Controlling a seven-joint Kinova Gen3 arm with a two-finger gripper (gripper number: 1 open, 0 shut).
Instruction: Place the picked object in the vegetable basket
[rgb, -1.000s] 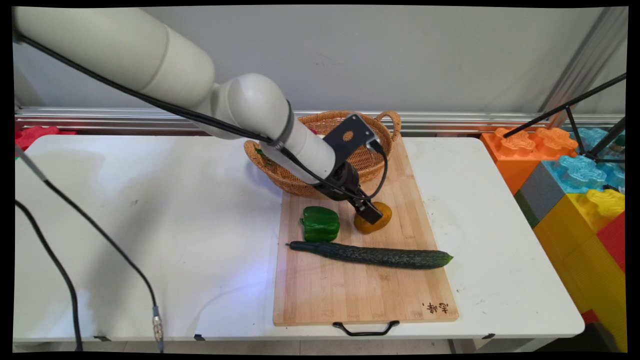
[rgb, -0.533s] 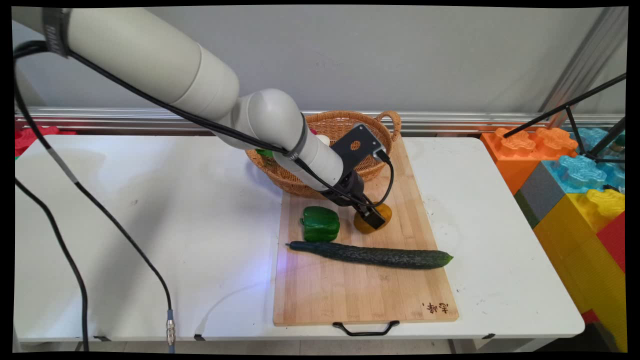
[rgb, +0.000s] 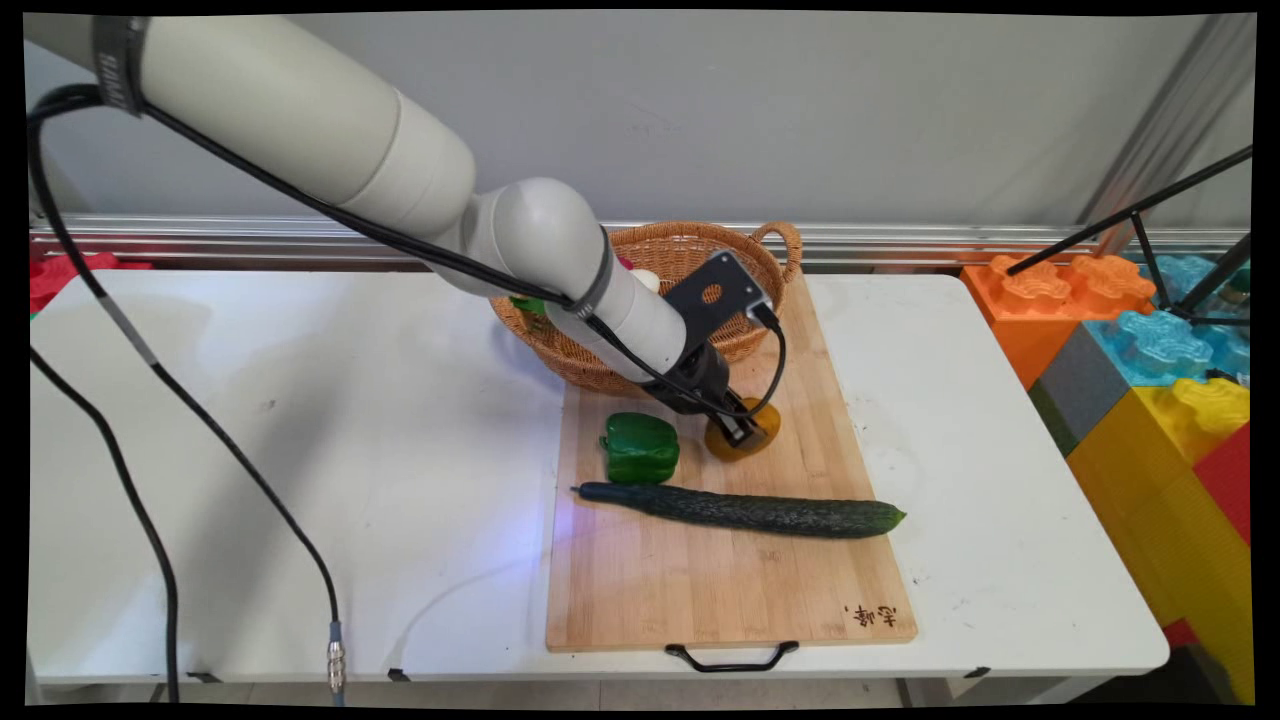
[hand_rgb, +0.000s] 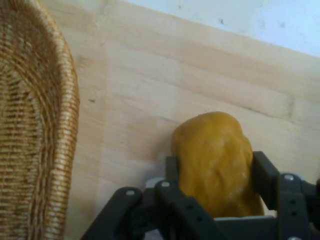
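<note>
Claw (rgb: 738, 430) is down on the board (rgb: 700, 590), clamped on the yellow pepper (rgb: 757, 432). In hand view the claw (hand_rgb: 215, 200) has a finger (hand_rgb: 263, 170) pressed on each side of the pepper (hand_rgb: 215, 160), w/ the pepper filling the gap between them. Pepper sits on the board about midway along it, right of centre, just in front of the basket (rgb: 745, 262).

Green pepper (rgb: 640, 447) lies on the board just left of the yellow one, apart from it. Cucumber (rgb: 745, 509) lies crosswise on the board nearer the camera than both peppers, close to the green one; stalk end at the board's left edge, other end reaching the right edge.

Basket is wicker w/ a loop handle at its right, partly on the board's far left corner, partly on the table (rgb: 300, 430). Arm hides much of it; some items show inside but can't tell what. In hand view the basket wall (hand_rgb: 35, 125) fills the left side.

Board has a black handle (rgb: 732, 660) at its near edge & a small stamp (rgb: 872, 614) in the near right corner. Black cables (rgb: 200, 470) hang over the table's left part. Big coloured blocks (rgb: 1150, 350) stand beside the table's right end.
</note>
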